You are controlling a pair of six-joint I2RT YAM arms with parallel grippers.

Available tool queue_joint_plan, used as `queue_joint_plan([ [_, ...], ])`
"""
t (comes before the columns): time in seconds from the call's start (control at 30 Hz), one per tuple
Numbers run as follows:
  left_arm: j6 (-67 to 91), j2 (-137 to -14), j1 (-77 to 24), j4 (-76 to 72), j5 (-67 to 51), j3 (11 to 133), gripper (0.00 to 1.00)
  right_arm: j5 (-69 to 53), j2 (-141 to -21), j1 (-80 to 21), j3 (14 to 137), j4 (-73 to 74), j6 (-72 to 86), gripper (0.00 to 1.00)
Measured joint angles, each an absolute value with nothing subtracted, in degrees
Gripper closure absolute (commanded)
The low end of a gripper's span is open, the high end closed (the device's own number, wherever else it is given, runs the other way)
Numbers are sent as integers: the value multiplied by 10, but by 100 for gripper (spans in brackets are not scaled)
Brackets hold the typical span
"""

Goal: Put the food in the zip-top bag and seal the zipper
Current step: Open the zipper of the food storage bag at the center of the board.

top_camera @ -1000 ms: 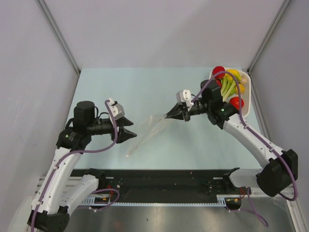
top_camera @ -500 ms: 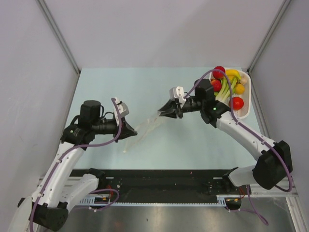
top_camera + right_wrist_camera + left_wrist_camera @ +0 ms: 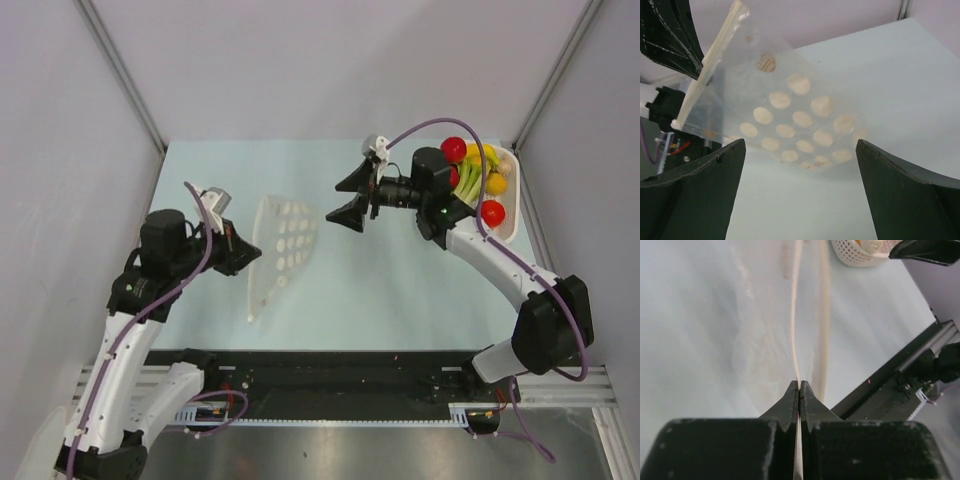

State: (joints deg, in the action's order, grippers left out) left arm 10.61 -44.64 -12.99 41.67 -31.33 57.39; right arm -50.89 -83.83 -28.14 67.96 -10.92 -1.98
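Light, floppy, slippery: clear dotted plastic bag (image 3: 282, 240), far left of white holey basket (image 3: 512, 225). Pinched tight at thin whitish zipper strip (image 3: 796, 315) by left gripper (image 3: 799, 388). Nothing in wide-open right gripper (image 3: 348, 200). Best to grab the stiffer strip.

**Change over the last second.** The right gripper (image 3: 340, 203) has released the zip-top bag (image 3: 283, 240). Its jaws now stand wide apart, and it has drawn back toward the far side. The left gripper (image 3: 240, 256), open a second ago, has clamped the zipper (image 3: 256, 275) edge and pulled left. The bag now hangs from it alone, dotted face toward the overhead camera.
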Motion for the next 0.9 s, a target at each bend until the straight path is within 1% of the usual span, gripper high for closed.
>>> queue_joint_plan([
  [0.13, 134, -469, -196, 402, -207, 582, 100, -512, -838, -267, 681, -76, 76, 12],
  [0.2, 147, -501, -217, 389, -177, 583, 100, -519, -839, -262, 681, -57, 120, 13],
  [0.27, 164, -556, -241, 369, -147, 587, 100, -529, -839, -249, 681, -28, 158, 14],
  [0.4, 191, -703, -303, 334, -125, 632, 100, -523, -836, -229, 680, 42, 171, 14],
  [0.57, 237, -835, -342, 297, -121, 697, 100, -496, -818, -209, 667, 94, 174, 20],
  [0.63, 253, -859, -345, 284, -120, 713, 100, -487, -815, -205, 667, 102, 176, 21],
  [0.77, 289, -864, -346, 255, -105, 716, 100, -469, -816, -205, 664, 111, 187, 22],
  [0.9, 316, -864, -345, 238, -92, 716, 100, -453, -819, -205, 659, 112, 192, 32],
])
